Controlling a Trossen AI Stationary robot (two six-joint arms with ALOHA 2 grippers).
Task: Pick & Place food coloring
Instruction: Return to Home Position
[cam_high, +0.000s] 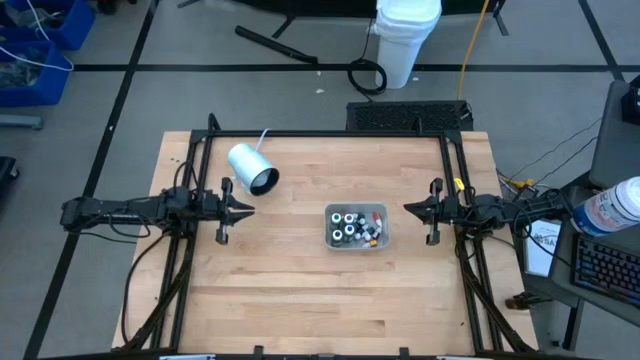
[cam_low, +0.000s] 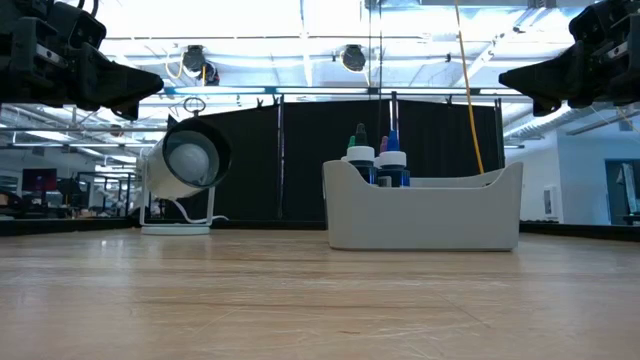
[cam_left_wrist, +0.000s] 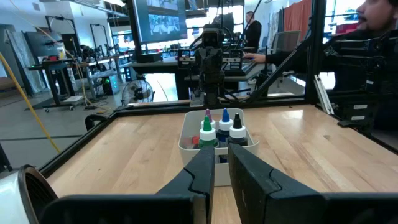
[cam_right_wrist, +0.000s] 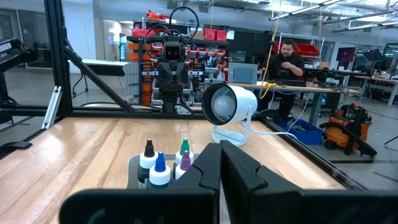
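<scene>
**Both arms up and apart, bottles sitting in the bin**

Here is the pale wood-plank table (cam_high: 320, 290) inside its black frame, on a grey floor crossed with dark lines. Right of centre sits the grey bin (cam_high: 356, 247), and the food coloring (cam_high: 352, 226) is all inside it — a cluster of small white-capped bottles. From table height, green, blue and purple tips poke above the rim. Their labels are too small for me to read.

The left gripper (cam_high: 250, 209) hangs off the table at the left edge, pointing inward, empty. Its fingers look pressed nearly together, though only a sliver shows between them from the wrist. The right gripper (cam_high: 407, 209) mirrors it at the right edge, just beside the bin but not touching, fingers closed on nothing.

Behind the left gripper lies a white cylinder (cam_high: 251, 168) on a stand, its dark mouth turned toward the middle.

Around the room — a black curtain (cam_low: 300, 160), a white bucket (cam_high: 407, 40) on the floor, blue crates (cam_high: 35, 40), a keyboard (cam_high: 608, 268), and a person (cam_right_wrist: 287, 59) at a bench.
</scene>
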